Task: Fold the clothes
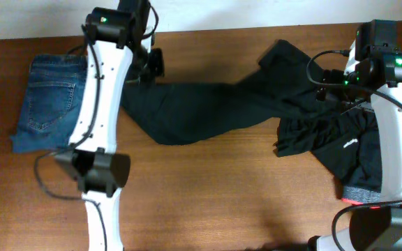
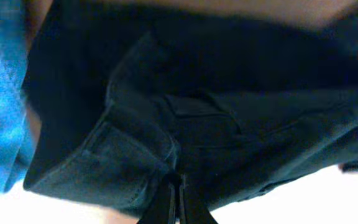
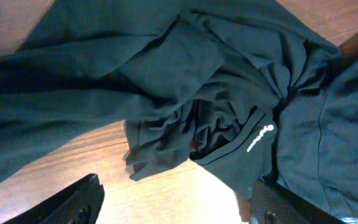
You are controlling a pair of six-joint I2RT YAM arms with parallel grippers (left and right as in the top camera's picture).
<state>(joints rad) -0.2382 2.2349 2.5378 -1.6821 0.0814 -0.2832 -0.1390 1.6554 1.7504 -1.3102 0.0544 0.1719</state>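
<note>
Now | left jaws: pinched shut on black trousers (image 1: 187, 104) | right jaws: spread wide, empty, over crumpled black garment (image 3: 216, 118)

Crumpled black clothes (image 3: 185, 93) on wooden table (image 3: 61, 171)

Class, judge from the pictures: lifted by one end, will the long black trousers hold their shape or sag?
Probably sag: the black trousers hang creased and curved, one end held up off the table by the left gripper. They would likely trail rather than move as one piece, since fabric bunches at the left gripper.
</note>
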